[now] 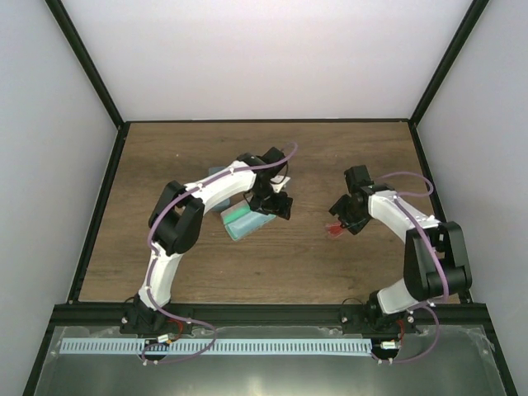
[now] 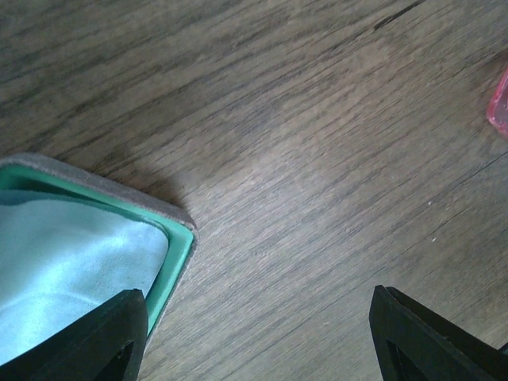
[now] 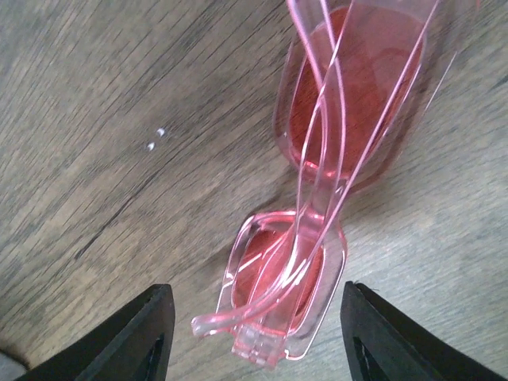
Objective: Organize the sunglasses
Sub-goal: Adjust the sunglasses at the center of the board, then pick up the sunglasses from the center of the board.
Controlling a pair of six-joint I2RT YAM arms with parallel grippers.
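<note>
The red-framed sunglasses [image 3: 317, 198] lie folded on the wooden table, arms crossed over the lenses. In the top view they show as a small red shape [image 1: 333, 229] right of centre. My right gripper [image 3: 258, 349] is open, its fingers either side of the near lens, low over it and not touching. It also shows in the top view [image 1: 340, 221]. My left gripper [image 2: 258, 341] is open and empty over bare wood, beside the corner of an open case [image 2: 178, 238] with green lining and a light-blue cloth [image 2: 71, 262] inside. It also shows in the top view [image 1: 279, 206].
The open case [image 1: 241, 221] lies near the table's middle by the left arm. A sliver of the red glasses [image 2: 498, 107] shows at the left wrist view's right edge. Black frame posts and white walls bound the table [image 1: 165, 256].
</note>
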